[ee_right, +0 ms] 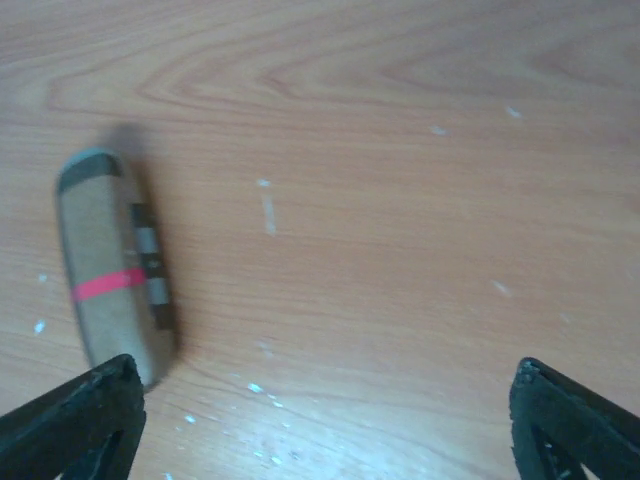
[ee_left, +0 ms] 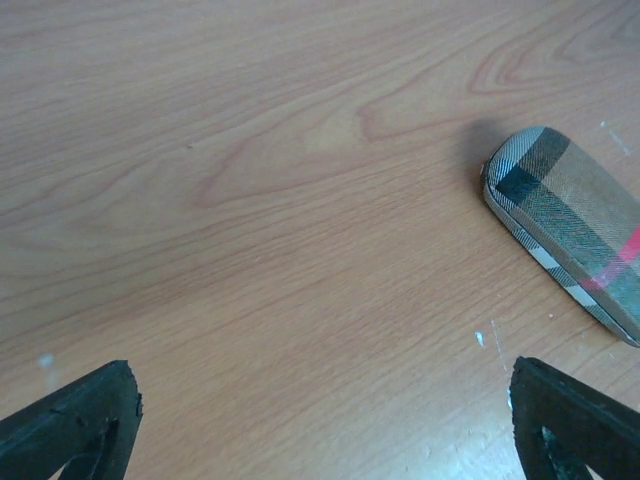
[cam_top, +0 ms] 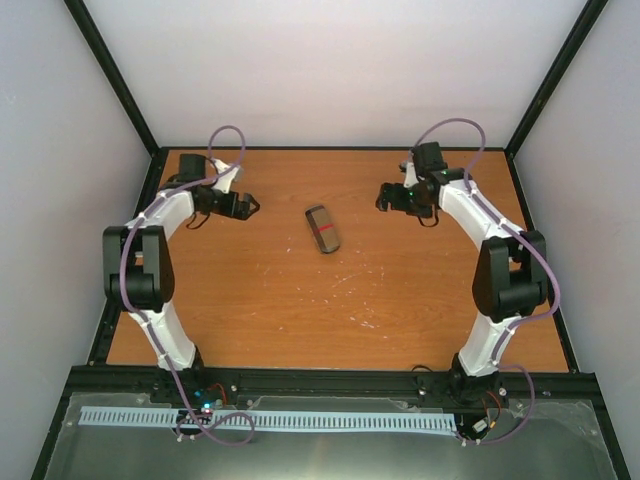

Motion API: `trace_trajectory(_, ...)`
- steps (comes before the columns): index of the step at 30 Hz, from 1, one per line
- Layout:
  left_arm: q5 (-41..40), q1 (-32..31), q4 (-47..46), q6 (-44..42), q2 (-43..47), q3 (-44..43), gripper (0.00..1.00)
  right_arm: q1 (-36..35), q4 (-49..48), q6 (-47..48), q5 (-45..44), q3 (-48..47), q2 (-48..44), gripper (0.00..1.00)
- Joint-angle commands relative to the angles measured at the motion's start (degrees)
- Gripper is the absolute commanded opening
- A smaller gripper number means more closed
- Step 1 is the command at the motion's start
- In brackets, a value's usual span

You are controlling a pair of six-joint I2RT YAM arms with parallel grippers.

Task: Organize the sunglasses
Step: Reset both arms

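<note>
The sunglasses are not being shown in any of the three views, so their place cannot be told. Whether they are being kept inside the shut case (cam_top: 323,228) cannot be told either.

The case is being carried by the wooden worktop (cam_top: 300,310), lying flat near its middle and a little toward the far side, with one end angled toward the far left. It is tan plaid, oblong with rounded ends, and is being crossed by a red stripe. It is being seen at the right edge of the left wrist view (ee_left: 570,225) and at the left of the right wrist view (ee_right: 112,270).

The left claw (cam_top: 245,207) is being held to the left of the case, apart from it. Its fingers are being spread wide (ee_left: 322,400), with only bare wood between them. The right claw (cam_top: 385,198) is being held to the right of the case, also apart from it. It too is being kept wide open (ee_right: 325,385), with nothing being gripped. Both claws are being pointed inward toward the case from opposite sides.
</note>
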State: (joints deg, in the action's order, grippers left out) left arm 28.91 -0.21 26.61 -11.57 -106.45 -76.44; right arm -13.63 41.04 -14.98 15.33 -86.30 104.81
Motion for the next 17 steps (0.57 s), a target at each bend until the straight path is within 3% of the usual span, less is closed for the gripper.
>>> trace_trajectory(1, 3.7, 3.0, 0.0, 0.5, 6.6, 2.6, 0.99, 3.4, 0.2, -3.6, -4.7, 6.4, -3.9, 1.00)
trace_trajectory(17, 2.9, 4.6, 10.1, -5.9, 3.5, -0.3, 1.00, 4.7, -7.6, -11.9, -11.2, 10.0, -7.7, 1.00)
